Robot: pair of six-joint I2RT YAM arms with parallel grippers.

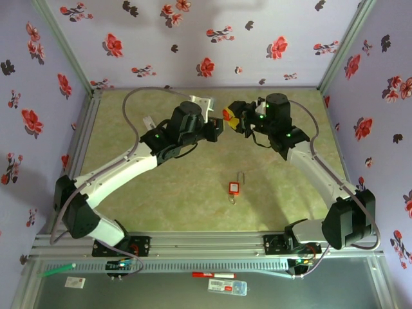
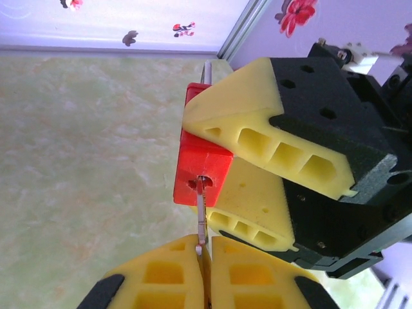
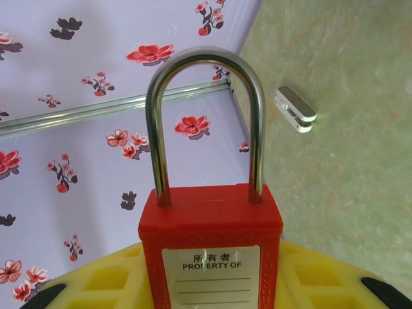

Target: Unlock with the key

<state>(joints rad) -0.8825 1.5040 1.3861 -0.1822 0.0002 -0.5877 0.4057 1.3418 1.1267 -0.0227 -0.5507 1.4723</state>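
Currently your left gripper (image 2: 205, 250) has its jaws pressed together on the key (image 2: 201, 219), pinching its head so the thin blade sticks out from between the yellow fingers (image 2: 161, 273). The blade's tip sits at the keyhole in the end face of the lock (image 2: 209, 168). How deep it has gone you cannot tell, but most of the blade shows outside. Your right gripper (image 1: 230, 118) has its jaws part-spread and clamped on the lock's red body. It holds the lock in the air above the far half of the table (image 1: 193, 193), about midway between the left and right edges, with the keyhole turned toward the left arm. In the right wrist view the shackle (image 3: 206, 122) has both legs seated in the body, so the lock reads as not yet open. The step in hand looks like insertion: the key has met the keyway but is not fully home. Your next move calls for a straight push along the blade's own line, with the right gripper bracing against it. After that, roll the left wrist about that same line. Any sideways drift would likely bend the blade or twist it in the pinch. Farther out, a second lock (image 1: 235, 188) lies on the table toward the near edge, well apart from both grippers. A small silver piece (image 3: 296, 108) rests near the far edge.
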